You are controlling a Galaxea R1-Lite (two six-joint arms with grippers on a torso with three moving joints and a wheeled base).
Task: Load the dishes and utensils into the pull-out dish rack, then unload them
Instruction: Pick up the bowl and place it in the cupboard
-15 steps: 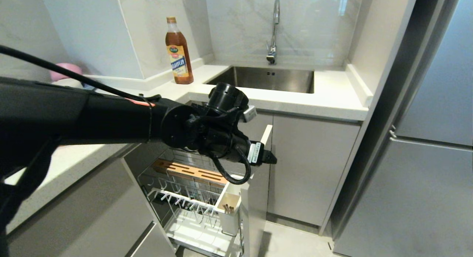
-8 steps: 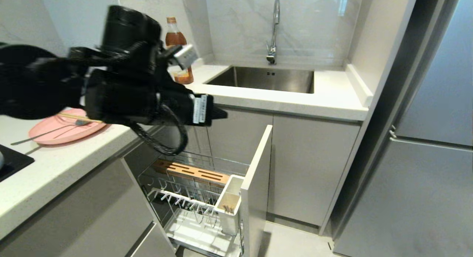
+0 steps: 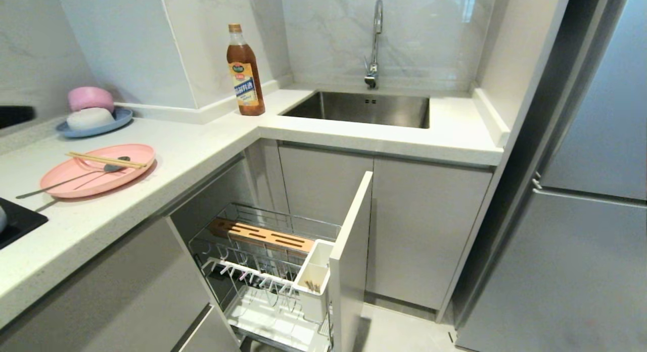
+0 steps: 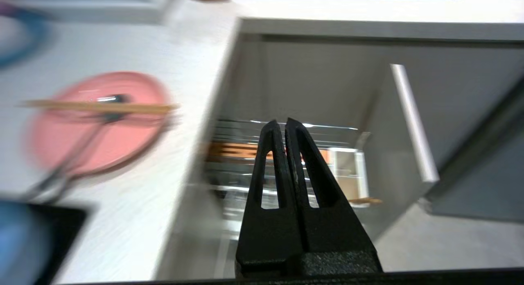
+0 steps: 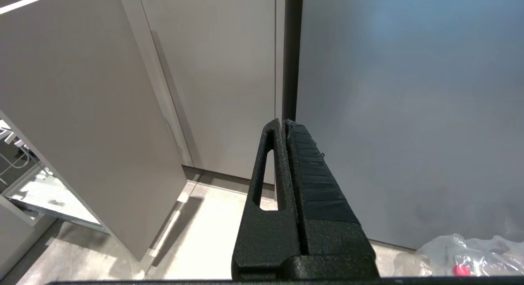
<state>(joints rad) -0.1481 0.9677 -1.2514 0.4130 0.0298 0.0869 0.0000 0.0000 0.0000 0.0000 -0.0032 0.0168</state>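
The pull-out dish rack [image 3: 268, 236] stands drawn out under the counter, its white caddy [image 3: 314, 271] holding light-brown stick ends. On the counter lies the pink plate [image 3: 96, 177] with two chopsticks [image 3: 106, 161] and the grey spoon [image 3: 71, 180] across it. The pale blue bowl [image 4: 18, 236] shows only as a blur on the black hob. My left gripper [image 4: 284, 122] is shut and empty, up above the rack [image 4: 231, 150], out of the head view. My right gripper [image 5: 285, 121] is shut and empty, parked low by the cabinet fronts.
A blue dish [image 3: 113, 123] with a white and a pink lump sits at the counter's back. An oil bottle [image 3: 245, 71] stands beside the sink [image 3: 364, 108]. The rack's front panel [image 3: 350, 256] juts into the aisle. Fridge [image 3: 581, 215] at right; a plastic bag [image 5: 462, 254] on the floor.
My left arm has swung up from over the rack, across the counter and out of the head view, uncovering the plate and the rack. Nothing else has moved.
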